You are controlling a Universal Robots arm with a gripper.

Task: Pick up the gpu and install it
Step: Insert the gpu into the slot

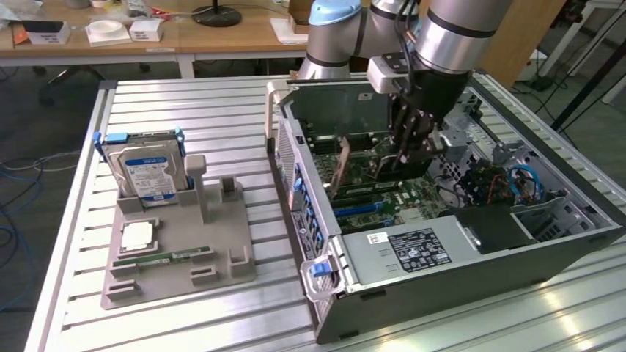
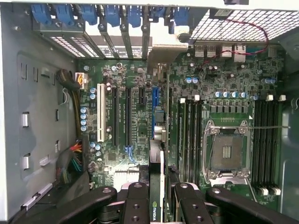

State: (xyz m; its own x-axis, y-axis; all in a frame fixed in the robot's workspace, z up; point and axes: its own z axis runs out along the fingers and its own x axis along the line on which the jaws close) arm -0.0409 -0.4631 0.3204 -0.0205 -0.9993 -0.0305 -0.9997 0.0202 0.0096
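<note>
Bright, even room light; glare streaks the slatted metal table (image 1: 186, 125), the computer case (image 1: 470, 293) interior is shadowed, wrist view slightly soft.

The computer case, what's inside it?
Inside the computer case lies a green motherboard with long slots and an empty processor socket. The fingers hold the gpu upright above it. The card covers the slot right beneath.

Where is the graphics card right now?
The gpu stands on edge inside the open computer case, held between the gripper fingers over the motherboard slots, right of the hard drive in the exterior view.
</note>
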